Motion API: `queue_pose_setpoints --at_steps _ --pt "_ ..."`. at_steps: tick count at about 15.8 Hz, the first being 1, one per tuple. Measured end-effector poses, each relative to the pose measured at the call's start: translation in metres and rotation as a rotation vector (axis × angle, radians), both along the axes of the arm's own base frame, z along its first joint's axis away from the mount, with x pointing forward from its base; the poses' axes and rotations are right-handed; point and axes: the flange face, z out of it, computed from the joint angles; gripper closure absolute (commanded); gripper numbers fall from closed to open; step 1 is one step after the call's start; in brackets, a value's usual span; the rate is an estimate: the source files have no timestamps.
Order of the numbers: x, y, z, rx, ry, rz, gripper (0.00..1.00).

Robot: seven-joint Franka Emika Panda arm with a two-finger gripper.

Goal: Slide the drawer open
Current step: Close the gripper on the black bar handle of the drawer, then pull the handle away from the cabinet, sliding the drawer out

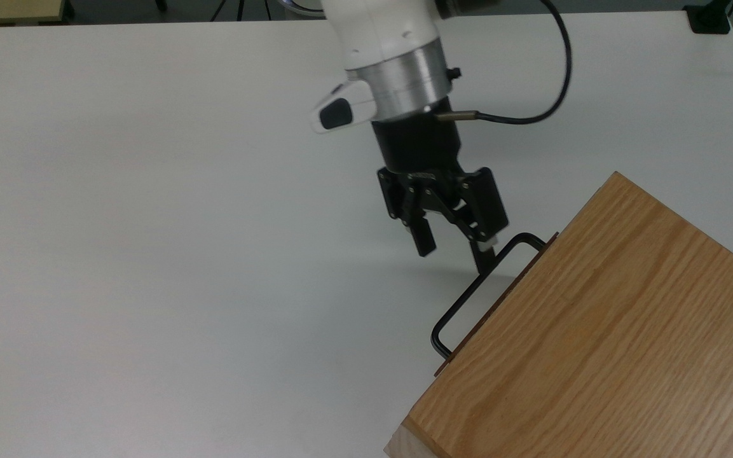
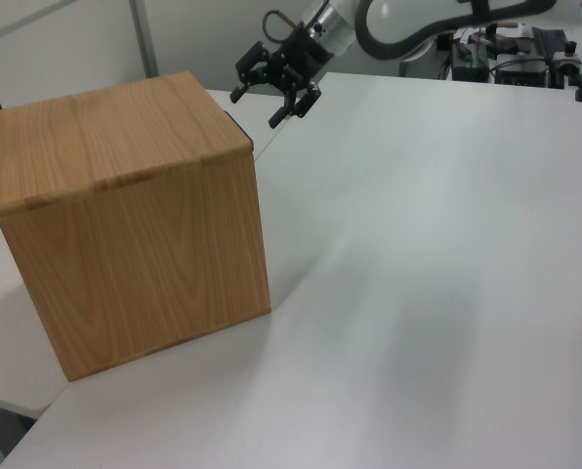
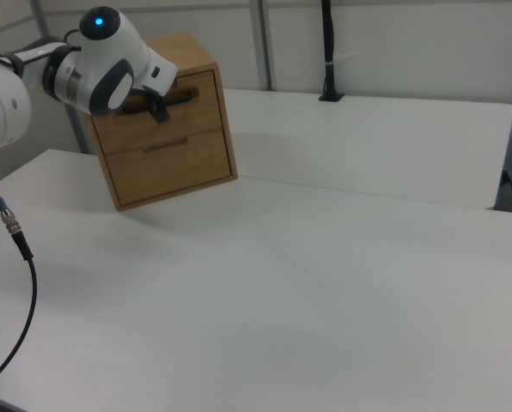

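We see a plain white table (image 1: 150,254) carrying a grained oak wooden cabinet (image 1: 608,343) at the top view's lower right.

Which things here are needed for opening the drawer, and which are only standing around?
Needed:
- drawer, shut
- handle, black bar
- gripper, open, close to the handle

Only around:
- lower drawer
- cabinet top
- white table
- black post

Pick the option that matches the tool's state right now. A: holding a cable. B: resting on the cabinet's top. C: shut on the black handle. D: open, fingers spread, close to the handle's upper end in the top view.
D: in the top view the tool has its fingers apart, one fingertip right next to the upper bend of the black handle, with nothing between them.
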Motion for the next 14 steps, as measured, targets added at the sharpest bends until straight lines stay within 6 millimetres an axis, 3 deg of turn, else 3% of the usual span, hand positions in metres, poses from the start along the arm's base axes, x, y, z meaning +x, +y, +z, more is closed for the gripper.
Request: queue_pose_setpoints --at_steps 4,12,14 --pt "0.006 0.015 -0.006 0.004 -0.012 0.015 0.36" --pt "0.009 0.02 -0.02 0.0 0.004 0.021 0.94" --pt "0.008 0.024 -0.02 -0.006 0.0 0.033 1.0"
